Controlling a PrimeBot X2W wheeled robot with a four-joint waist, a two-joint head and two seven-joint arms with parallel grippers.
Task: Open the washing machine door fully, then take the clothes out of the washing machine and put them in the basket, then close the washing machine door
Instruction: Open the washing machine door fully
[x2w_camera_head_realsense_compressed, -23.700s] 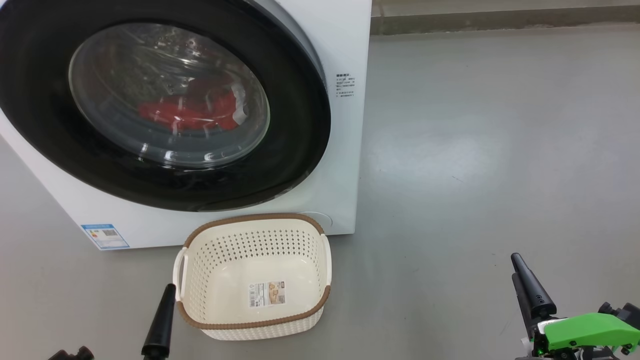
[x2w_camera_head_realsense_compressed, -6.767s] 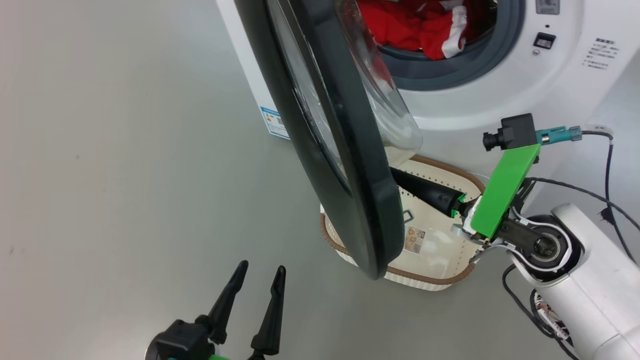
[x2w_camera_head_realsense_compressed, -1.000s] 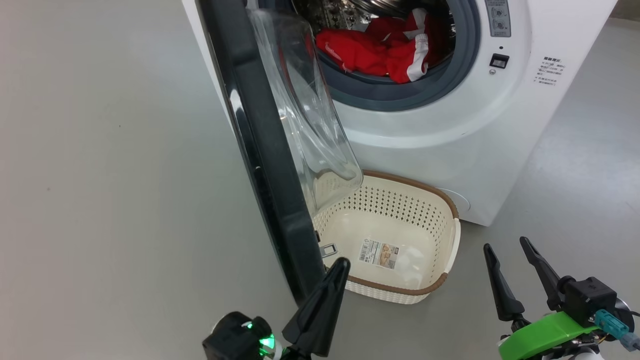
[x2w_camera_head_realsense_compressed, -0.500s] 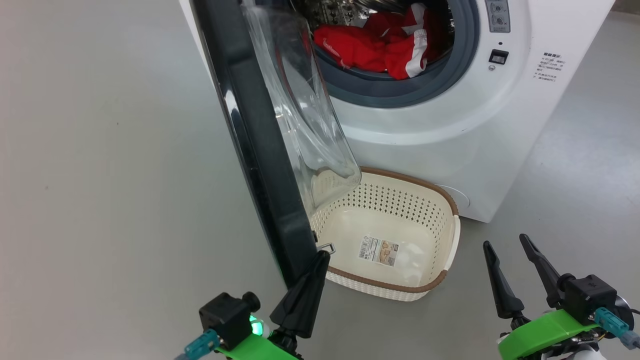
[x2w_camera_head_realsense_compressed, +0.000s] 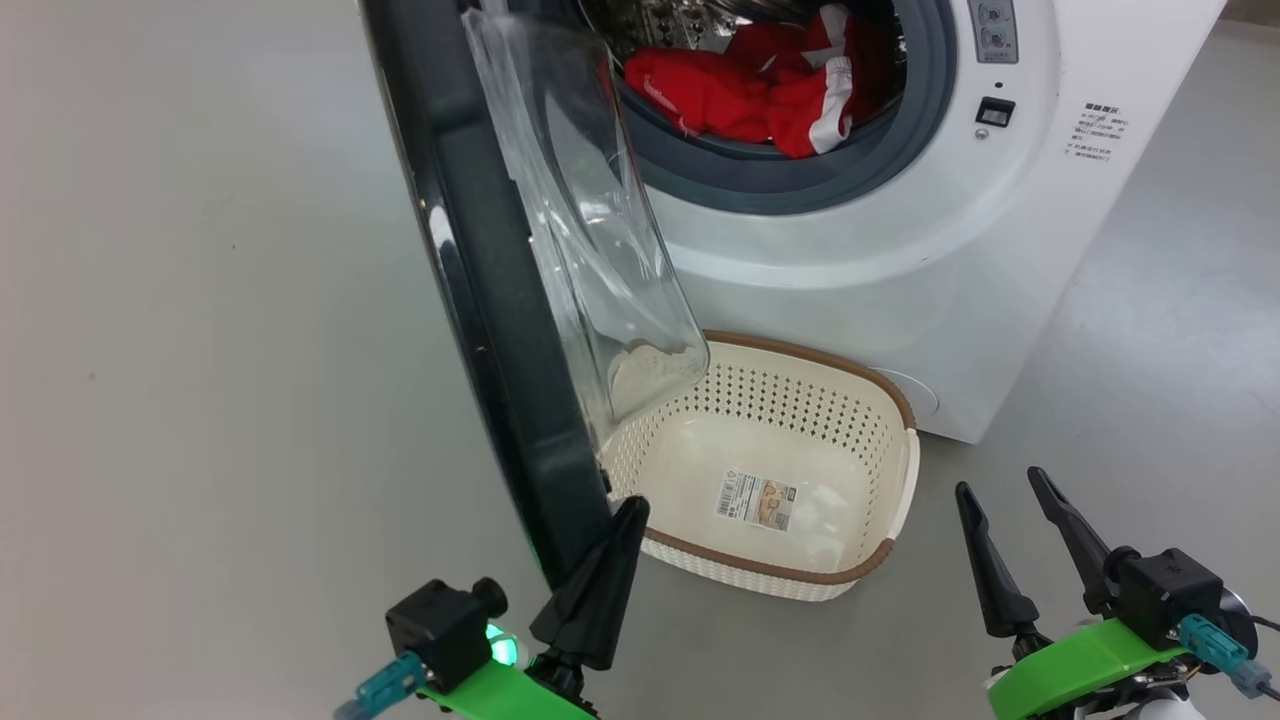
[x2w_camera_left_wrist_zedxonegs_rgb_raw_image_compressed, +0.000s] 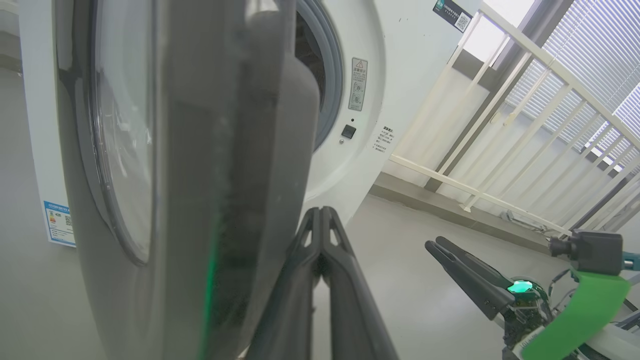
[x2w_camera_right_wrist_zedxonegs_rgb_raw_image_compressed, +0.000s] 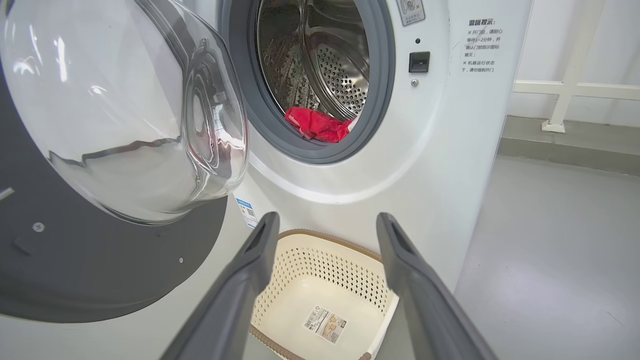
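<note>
Black fingers of the left claw (x2w_camera_head_realsense_compressed: 622, 525) are pressed together, holding nothing, their tip at the inner face of the door (x2w_camera_head_realsense_compressed: 470, 260) by its lower rim, touching it as far as I can tell. The door stands roughly edge-on to the machine (x2w_camera_head_realsense_compressed: 900, 250), so it is only part-swung, I judge. Push outward on the rim, not the glass bowl (x2w_camera_head_realsense_compressed: 580, 200), following the hinge's arc, clear of the basket (x2w_camera_head_realsense_compressed: 800, 352) at the machine's front edge. The right claw (x2w_camera_head_realsense_compressed: 998, 482) waits spread wide, empty. The clothes (x2w_camera_head_realsense_compressed: 740, 90) lie at the drum's (x2w_camera_right_wrist_zedxonegs_rgb_raw_image_compressed: 340, 65) front lip.
</note>
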